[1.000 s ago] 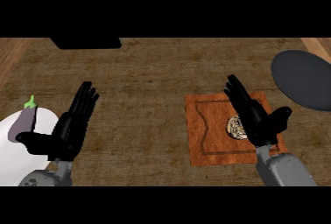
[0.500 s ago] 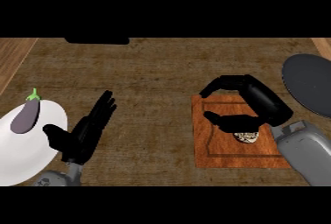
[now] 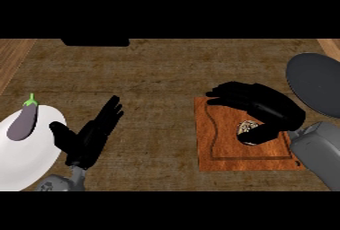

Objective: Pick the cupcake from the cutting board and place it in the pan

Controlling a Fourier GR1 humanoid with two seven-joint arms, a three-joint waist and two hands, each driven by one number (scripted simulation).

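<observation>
View from above onto a brown, woven-looking table [image 3: 153, 72]. At the right lies a reddish-brown wooden cutting board [image 3: 222, 155] with a groove running round its edge. The cupcake [image 3: 245, 127] sits on this board, towards its right side, and only a small speckled part of it shows. The right robot hand [image 3: 260, 110], black on a grey forearm that comes in from the lower right corner, is bent over the board. Its thumb [image 3: 264, 133] curls round the right and lower side of the cupcake, while its fingers [image 3: 229, 93] curve down past the board's far edge. The pan [image 3: 320, 83], a dark grey round shape, lies at the right edge of the view, just beyond the board's far right corner and apart from the cupcake. At the left, the left robot hand [image 3: 85, 137] is flat and wide open, fingers straight and pointing away, above the table. Just beside it is a white plate [image 3: 30, 164] at the left edge, with a purple eggplant [image 3: 22, 123] with a green stem lying on it. A black object [image 3: 96, 42] shows at the top edge
</observation>
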